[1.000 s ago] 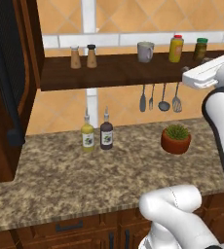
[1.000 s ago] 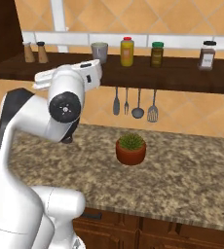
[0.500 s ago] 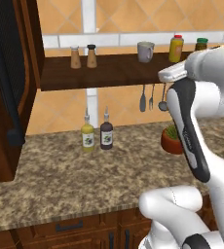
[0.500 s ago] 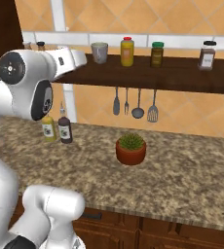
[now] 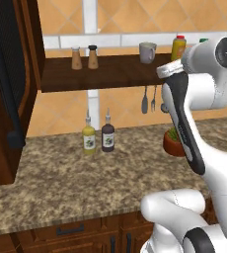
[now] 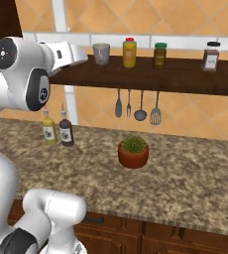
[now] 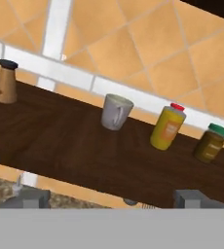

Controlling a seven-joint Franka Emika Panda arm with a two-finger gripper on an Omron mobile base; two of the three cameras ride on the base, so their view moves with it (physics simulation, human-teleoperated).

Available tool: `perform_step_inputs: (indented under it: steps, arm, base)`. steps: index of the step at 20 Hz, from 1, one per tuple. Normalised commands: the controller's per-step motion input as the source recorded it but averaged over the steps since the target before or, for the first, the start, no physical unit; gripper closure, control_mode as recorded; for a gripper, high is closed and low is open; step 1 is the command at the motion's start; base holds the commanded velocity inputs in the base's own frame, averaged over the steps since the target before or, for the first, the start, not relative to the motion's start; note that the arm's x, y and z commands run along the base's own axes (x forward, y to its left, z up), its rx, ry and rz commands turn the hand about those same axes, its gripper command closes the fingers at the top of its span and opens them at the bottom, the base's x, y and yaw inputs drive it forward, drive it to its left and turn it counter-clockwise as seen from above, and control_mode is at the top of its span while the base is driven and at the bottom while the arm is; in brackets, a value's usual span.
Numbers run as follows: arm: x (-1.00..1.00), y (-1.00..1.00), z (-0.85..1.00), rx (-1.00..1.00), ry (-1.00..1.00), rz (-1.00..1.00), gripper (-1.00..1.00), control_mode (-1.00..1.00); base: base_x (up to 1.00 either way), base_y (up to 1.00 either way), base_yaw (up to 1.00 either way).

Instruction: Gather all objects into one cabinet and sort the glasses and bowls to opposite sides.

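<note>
Change: over the last second I swung the arm up until the hand faced the shelf (image 7: pixel 60 141).
Mug (image 7: pixel 116 112): on shelf, 12 o'clock of tool (image 7: pixel 111 199).
Tool: tips wide apart, empty.
Meaning: mug pick comes next, I judged.

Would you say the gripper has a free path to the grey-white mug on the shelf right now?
Probably yes: the mug stands alone between a shaker and a yellow bottle, with bare shelf ahead of the open gripper.

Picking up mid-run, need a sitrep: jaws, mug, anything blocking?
Gripper jaws open, empty, facing the shelf. Mug upright on shelf, untouched, apart from the yellow bottle. Path to mug looks unobstructed.
</note>
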Motion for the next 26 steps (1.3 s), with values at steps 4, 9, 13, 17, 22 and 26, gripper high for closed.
perform_step_inputs:
  steps: [4, 9, 13, 17, 22, 26]
  arm:
    - [0.51, -0.73, -0.09, 0.19, 0.01, 0.0, -1.0, -1.0]
    - [0.61, 0.12, -0.01, 0.06, 0.08, -0.04, -1.0, -1.0]
    - [0.57, 0.53, 0.0, 0.0, 0.07, -0.08, -1.0, -1.0]
    - [0.11, 0.11, 0.0, 0.0, 0.02, -0.02, -1.0, -1.0]
    - [0.31, -0.09, -0.08, 0.09, 0.0, 0.01, -1.0, -1.0]
    - [0.27, -0.07, -0.05, 0.09, 0.01, 0.01, -1.0, -1.0]
  base:
    - [0.0, 0.0, 0.0]
    - [0.0, 0.0, 0.0]
    - [0.0, 0.0, 0.0]
    - [0.0, 0.0, 0.0]
    - [0.0, 0.0, 0.0]
    - [0.0, 0.0, 0.0]
